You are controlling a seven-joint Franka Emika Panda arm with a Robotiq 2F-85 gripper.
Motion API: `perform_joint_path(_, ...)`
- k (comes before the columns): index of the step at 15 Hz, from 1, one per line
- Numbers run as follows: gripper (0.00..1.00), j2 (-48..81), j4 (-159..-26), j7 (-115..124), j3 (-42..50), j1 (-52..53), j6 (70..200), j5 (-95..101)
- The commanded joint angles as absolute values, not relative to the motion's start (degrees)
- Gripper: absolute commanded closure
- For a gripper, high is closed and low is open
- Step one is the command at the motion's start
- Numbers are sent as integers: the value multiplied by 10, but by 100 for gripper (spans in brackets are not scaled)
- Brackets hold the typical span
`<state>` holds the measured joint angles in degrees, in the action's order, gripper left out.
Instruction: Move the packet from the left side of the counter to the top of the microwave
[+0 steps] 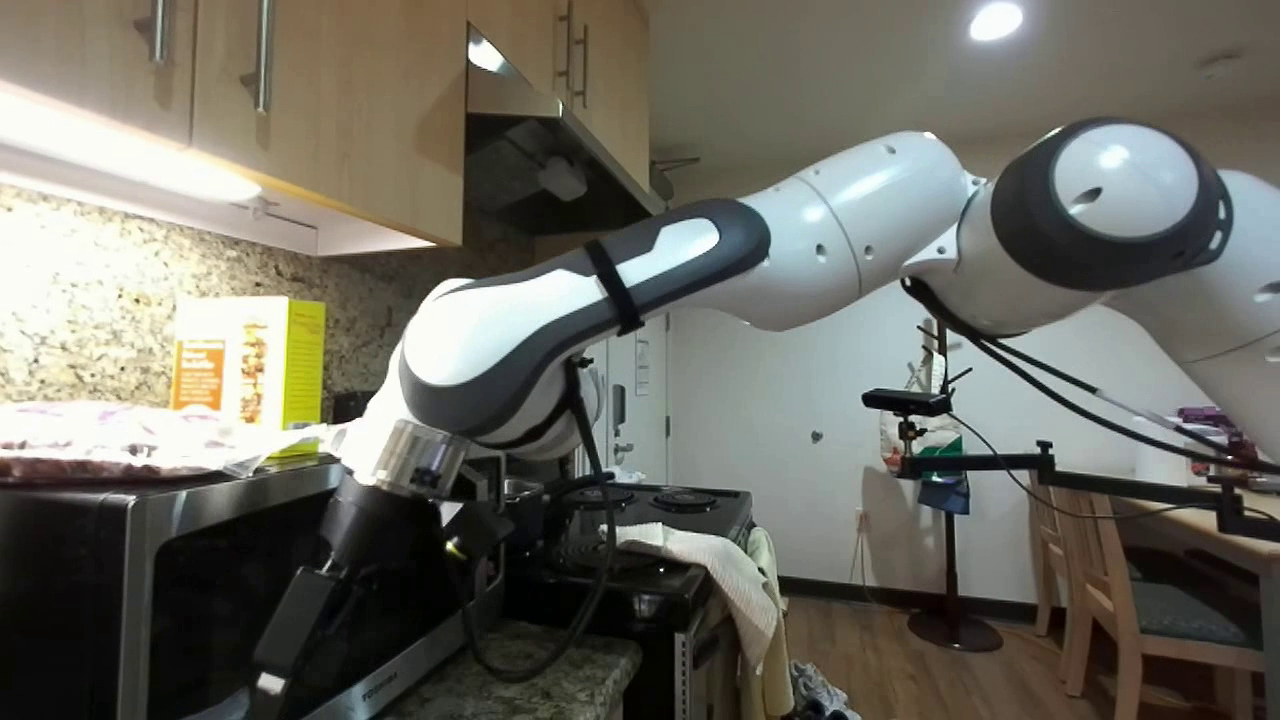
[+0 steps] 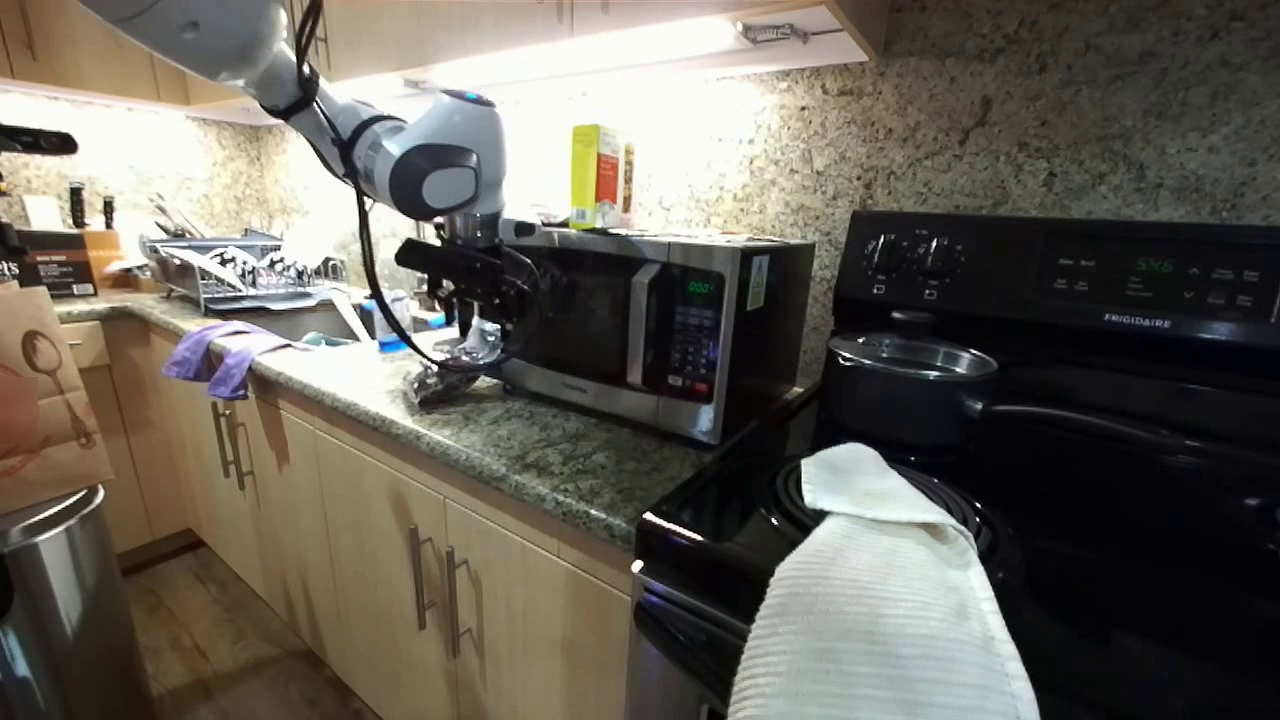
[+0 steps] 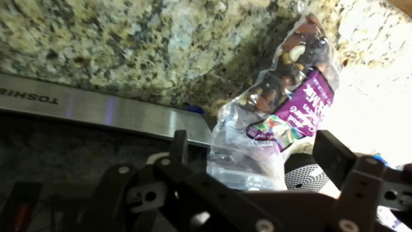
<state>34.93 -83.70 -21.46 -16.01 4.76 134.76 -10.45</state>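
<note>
Packet [image 3: 276, 103] on the counter [image 2: 560, 450], gripper [image 3: 256, 149] spread wide about its slack end

Hours are counted from the gripper in each view. In the wrist view the fingers [image 3: 333, 156] are set well apart; the packet's clear end is seen between them, its nut-filled end lying toward one o'clock. Whether either finger is touched cannot be told. Nuts and purple label [image 3: 304, 104] are made out only there; in an exterior view the packet is reduced to a dark crumpled lump at seven o'clock, just beside the microwave [image 2: 600, 325]. A plastic bag [image 1: 120, 445] on the microwave is better shown in an exterior view, toward eleven o'clock.

"Mix" can be read on the label; smaller print is blurred. "TOSHIBA" is lettered on the microwave's lower trim, upside down in the wrist view. "FRIGIDAIRE" is lettered on the stove [image 2: 1130, 560], where green digits are taken as 5:46.

The microwave's front is met close by the gripper, between nine and ten o'clock in the wrist view. In an exterior view a yellow box [image 2: 597, 177] is stood upright on its top toward one o'clock, a lidded pot [image 2: 900, 400] set on the stove at three, and a white towel [image 2: 880, 610] draped there at four.
</note>
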Motion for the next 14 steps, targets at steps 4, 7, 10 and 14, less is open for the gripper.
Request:
perform_joint_path(4, 0, 420, -739, -303, -230, 10, 1282, -214)
perform_joint_path(7, 0, 404, -762, -275, -203, 29, 1301, -191)
perform_joint_path(10, 0, 403, -765, -271, -205, 28, 1299, -198)
perform_joint_path(14, 0, 388, -809, -255, -218, 14, 1336, -251)
